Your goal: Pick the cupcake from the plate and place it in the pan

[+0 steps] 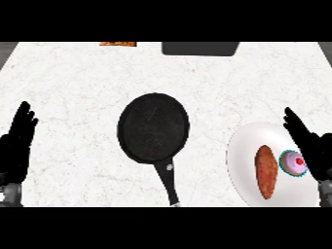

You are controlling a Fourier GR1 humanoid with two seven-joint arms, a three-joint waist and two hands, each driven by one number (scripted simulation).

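A pink-frosted cupcake in a teal wrapper (294, 163) sits on a round white plate (244, 146), right of the black frying pan (154, 127). The right hand (313, 146), fingers straight, is beside the cupcake.

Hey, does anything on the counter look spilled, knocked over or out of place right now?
Nothing stands out. The pan lies flat and empty at centre, and the cupcake sits on the white plate beside a brown food item.
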